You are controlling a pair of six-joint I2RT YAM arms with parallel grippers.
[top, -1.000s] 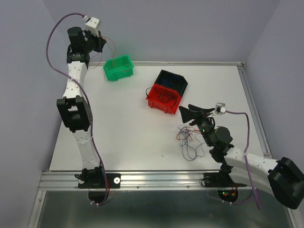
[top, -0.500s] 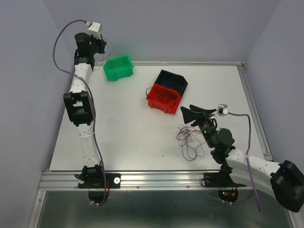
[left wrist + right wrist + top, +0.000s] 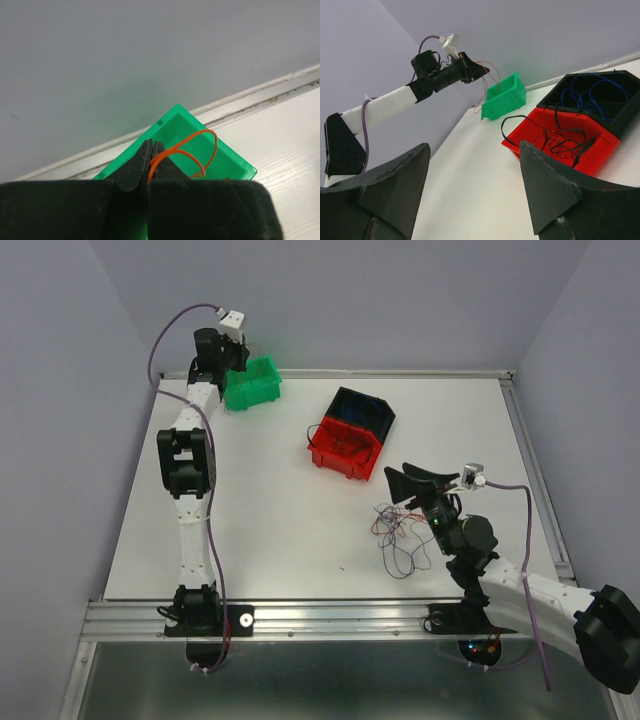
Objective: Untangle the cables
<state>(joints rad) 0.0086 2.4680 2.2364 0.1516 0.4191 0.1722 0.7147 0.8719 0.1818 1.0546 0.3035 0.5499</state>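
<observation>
Our left gripper (image 3: 151, 150), clamped on one orange wire (image 3: 197, 137), has swung in over the green bin (image 3: 250, 395) at the tabletop's far left corner, so this wire seems ready to drop. Our right gripper (image 3: 412, 480) hangs with jaws apart above the remaining tangle (image 3: 400, 535) near the front edge. The red bin (image 3: 338, 457) and black bin (image 3: 620, 120) stand beyond it, blocking nothing.

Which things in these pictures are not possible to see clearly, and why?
- Top view: the wire tangle has strands too thin to tell which crosses which; the right arm covers its edge.
- Left wrist view: the orange wire has its lower end hidden behind the shut left gripper.
- Right wrist view: the tangle is not in frame; the green bin hides its floor behind its wall.
</observation>
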